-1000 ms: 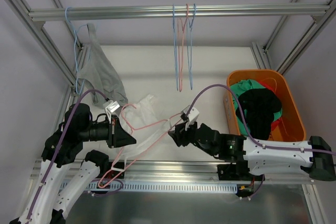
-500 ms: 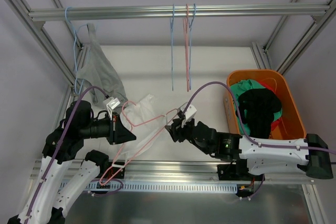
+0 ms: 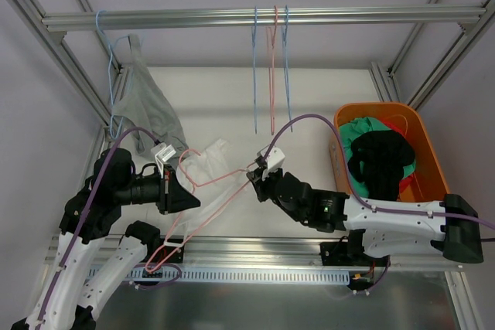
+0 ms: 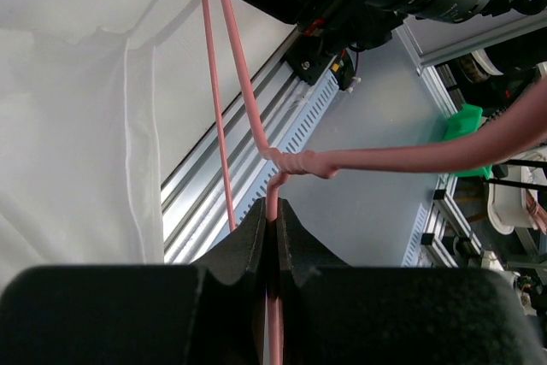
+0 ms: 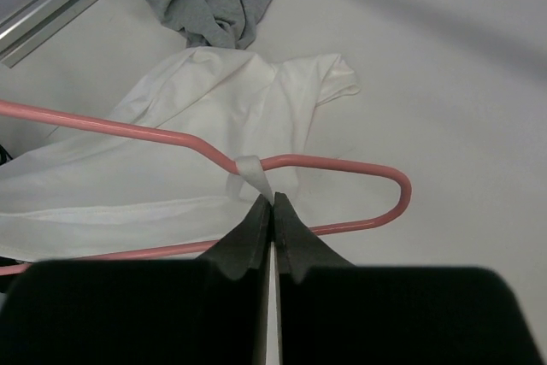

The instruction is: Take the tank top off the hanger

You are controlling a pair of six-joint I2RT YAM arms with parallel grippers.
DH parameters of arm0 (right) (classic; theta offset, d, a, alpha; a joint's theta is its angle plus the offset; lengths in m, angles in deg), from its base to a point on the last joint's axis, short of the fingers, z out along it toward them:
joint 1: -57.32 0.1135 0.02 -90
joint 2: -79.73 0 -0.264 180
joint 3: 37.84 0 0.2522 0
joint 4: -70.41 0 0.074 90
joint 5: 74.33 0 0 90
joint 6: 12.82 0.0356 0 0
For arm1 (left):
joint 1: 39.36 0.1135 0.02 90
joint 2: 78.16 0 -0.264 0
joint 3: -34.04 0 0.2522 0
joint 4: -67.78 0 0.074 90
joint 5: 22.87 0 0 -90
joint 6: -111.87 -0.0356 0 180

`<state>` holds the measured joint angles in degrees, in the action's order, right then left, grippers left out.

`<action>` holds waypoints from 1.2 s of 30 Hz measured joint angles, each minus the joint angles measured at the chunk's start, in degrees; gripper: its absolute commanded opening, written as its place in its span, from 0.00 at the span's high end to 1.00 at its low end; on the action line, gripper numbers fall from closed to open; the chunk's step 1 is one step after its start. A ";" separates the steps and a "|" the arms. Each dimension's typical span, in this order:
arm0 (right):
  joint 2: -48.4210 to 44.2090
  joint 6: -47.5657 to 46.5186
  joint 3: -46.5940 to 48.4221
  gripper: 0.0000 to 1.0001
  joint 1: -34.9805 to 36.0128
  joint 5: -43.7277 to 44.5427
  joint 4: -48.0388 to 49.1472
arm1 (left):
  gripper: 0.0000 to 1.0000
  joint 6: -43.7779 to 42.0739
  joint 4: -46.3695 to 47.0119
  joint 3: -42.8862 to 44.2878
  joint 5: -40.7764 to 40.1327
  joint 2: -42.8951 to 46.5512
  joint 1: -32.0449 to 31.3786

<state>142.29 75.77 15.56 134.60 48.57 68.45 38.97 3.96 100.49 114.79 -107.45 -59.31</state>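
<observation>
Reaching in from the near-left corner, your left arm is bent at the elbow with its forearm lying roughly level and aimed right, toward the middle of the table. Your left gripper has its fingers pressed together on the wire of the pink hanger just below the twisted neck, as the left wrist view shows.

Your right arm stretches leftward from the near-right side, low over the table. The right gripper is pinched on a narrow white strap where it loops over the hanger's upper wire, close to the rounded shoulder end.

You'll find the hanger held off the table between the two grippers. Its long axis runs on a diagonal: one shoulder end is at the right gripper and the other drops toward the near rail at the left arm's base.

The white tank top is still draped on the hanger. It lies bunched between the grippers, with its far edge near a grey garment.
</observation>
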 measured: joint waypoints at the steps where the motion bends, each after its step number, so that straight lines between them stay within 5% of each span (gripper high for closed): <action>1: -0.02 0.09 0.00 1.00 0.00 0.28 0.02 | 1.00 -0.02 -0.02 0.00 0.00 0.02 0.00; 12: -14.73 -0.74 -0.46 1.00 -0.22 9.29 -3.63 | 1.00 -1.22 -0.46 4.15 2.86 -3.45 0.00; 24: -35.58 -7.45 8.33 1.00 -5.46 17.18 -21.99 | 1.00 -0.57 4.94 32.41 14.91 -18.23 -3.13; 28: -35.82 -8.79 18.40 1.00 -5.49 12.09 -28.17 | 1.00 2.75 17.81 38.82 11.23 -22.69 -13.14; 36: -35.23 -8.81 38.23 1.00 -5.53 -0.35 -41.24 | 1.00 -5.22 55.65 31.91 -15.43 -32.06 -40.89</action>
<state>107.06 66.96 53.79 129.07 48.22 27.20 33.74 59.60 132.40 99.35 -139.52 -100.20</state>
